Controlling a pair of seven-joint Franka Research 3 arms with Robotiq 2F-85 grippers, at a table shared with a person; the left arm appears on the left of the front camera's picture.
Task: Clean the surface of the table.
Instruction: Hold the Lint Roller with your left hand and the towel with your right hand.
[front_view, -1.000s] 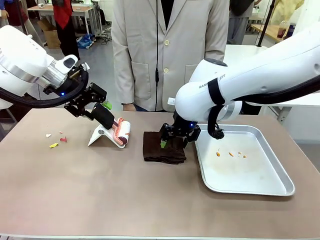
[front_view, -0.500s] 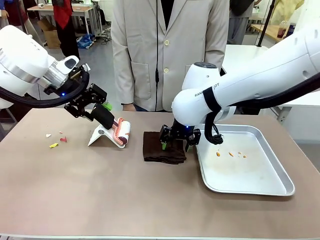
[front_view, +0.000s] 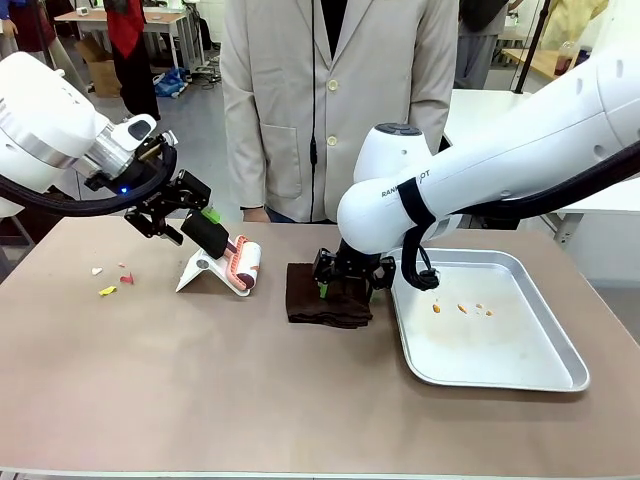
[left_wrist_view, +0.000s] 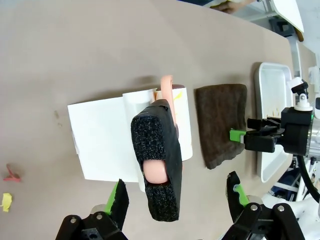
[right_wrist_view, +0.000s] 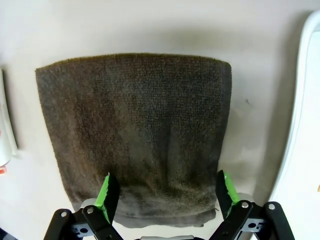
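Observation:
The brownish-taupe table (front_view: 250, 390) carries small paper scraps (front_view: 107, 290) at its left. A lint roller (front_view: 243, 262) with a black foam handle (left_wrist_view: 157, 160) rests on a white stand (front_view: 200, 272). My left gripper (front_view: 196, 222) is open, its jaws on either side of that handle without closing; the left wrist view shows the gripper (left_wrist_view: 176, 196) and a gap on each side. A folded dark brown cloth (front_view: 328, 300) lies mid-table. My right gripper (front_view: 345, 278) hovers open just over the cloth (right_wrist_view: 135, 130), and the right wrist view shows the gripper (right_wrist_view: 166, 192) at the cloth's near edge.
A silver tray (front_view: 540, 375) with a few orange crumbs (front_view: 462, 308) sits right of the cloth, its rim (right_wrist_view: 300, 125) close to my right gripper. A person in a light jacket (front_view: 330, 100) stands at the far edge. Red and yellow scraps (left_wrist_view: 7, 187) lie left of the stand.
My right gripper has turned a little, staying over the cloth. The left gripper has barely shifted at the roller handle.

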